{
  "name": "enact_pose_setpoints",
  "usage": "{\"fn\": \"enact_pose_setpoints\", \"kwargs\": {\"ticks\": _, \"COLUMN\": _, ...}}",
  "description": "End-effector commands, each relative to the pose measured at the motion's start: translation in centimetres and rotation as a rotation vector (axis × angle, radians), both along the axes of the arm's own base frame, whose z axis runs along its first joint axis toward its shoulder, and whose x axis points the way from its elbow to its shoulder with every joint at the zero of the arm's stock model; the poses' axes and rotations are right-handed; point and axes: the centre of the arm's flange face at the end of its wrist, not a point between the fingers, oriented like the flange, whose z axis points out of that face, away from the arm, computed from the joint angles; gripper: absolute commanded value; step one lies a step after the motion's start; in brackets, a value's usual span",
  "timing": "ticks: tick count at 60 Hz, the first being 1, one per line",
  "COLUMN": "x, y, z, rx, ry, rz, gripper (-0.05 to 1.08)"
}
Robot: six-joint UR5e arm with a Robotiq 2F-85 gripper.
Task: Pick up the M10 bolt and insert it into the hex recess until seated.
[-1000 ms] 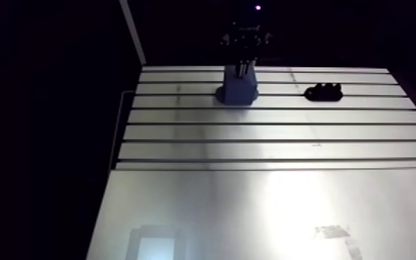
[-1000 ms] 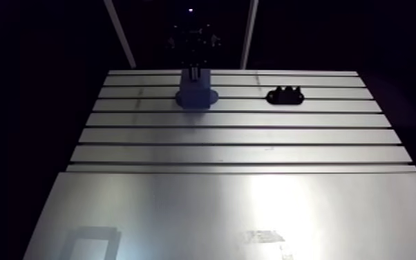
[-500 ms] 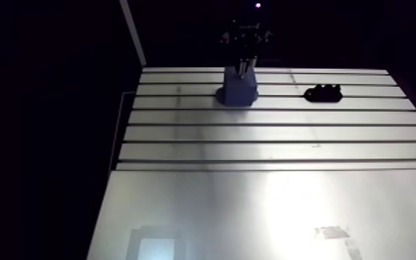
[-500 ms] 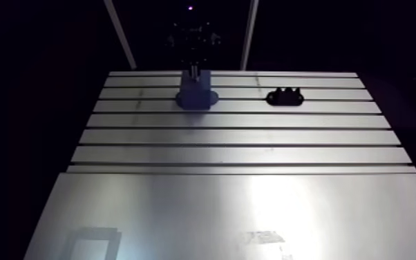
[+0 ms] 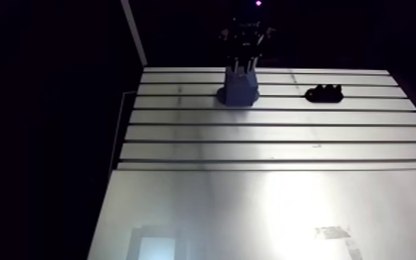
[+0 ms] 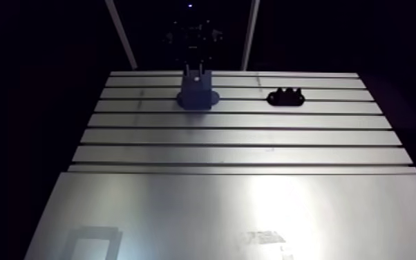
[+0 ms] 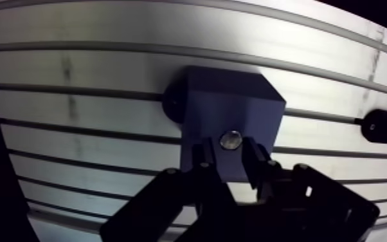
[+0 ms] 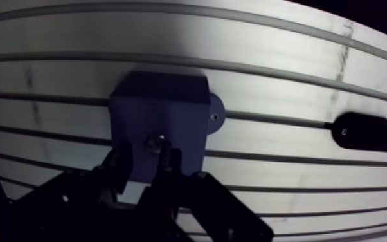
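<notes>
Insertion stage, wrist view and arm view. The bolt [image 7: 230,139] stands in the top face of the blue block [image 7: 234,96], showing only as a small bright round end; the recess that receives it is hidden beneath it, so its hex outline cannot be checked. The gripper [image 7: 229,152] hovers directly over the block with its two fingers [image 7: 204,161] spread to either side of the bolt; a sliver of blue shows on each side, so they appear apart and clamped on nothing. The block sits on the slotted table [image 7: 106,71], and a black holder [image 8: 363,132] lies well apart from it on the same surface. Judged from this arrangement, picking up and placing are done, and the step in hand is release or the check that the bolt is fully seated. How deep the bolt sits cannot be read here. The next move calls for a straight vertical retreat that does not catch the bolt, or, if it stands proud, a gentle downward press along its axis.
</notes>
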Motion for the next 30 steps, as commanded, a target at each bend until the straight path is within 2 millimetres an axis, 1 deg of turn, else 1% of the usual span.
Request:
{"fn": "enact_pose_setpoints", "kwargs": {"ticks": 1, "x": 0.03, "y": -0.17, "z": 0.08, "rx": 0.001, "ry": -0.005, "rz": 0.003, "gripper": 0.01}}
{"fn": "enact_pose_setpoints", "kwargs": {"ticks": 15, "x": 0.01, "y": -0.20, "z": 0.61, "rx": 0.006, "ry": 0.001, "rz": 0.005, "gripper": 0.01}}
{"fn": "enact_pose_setpoints", "kwargs": {"ticks": 30, "x": 0.17, "y": -0.12, "z": 0.49, "rx": 0.006, "ry": -0.015, "rz": 0.004, "gripper": 0.01}}
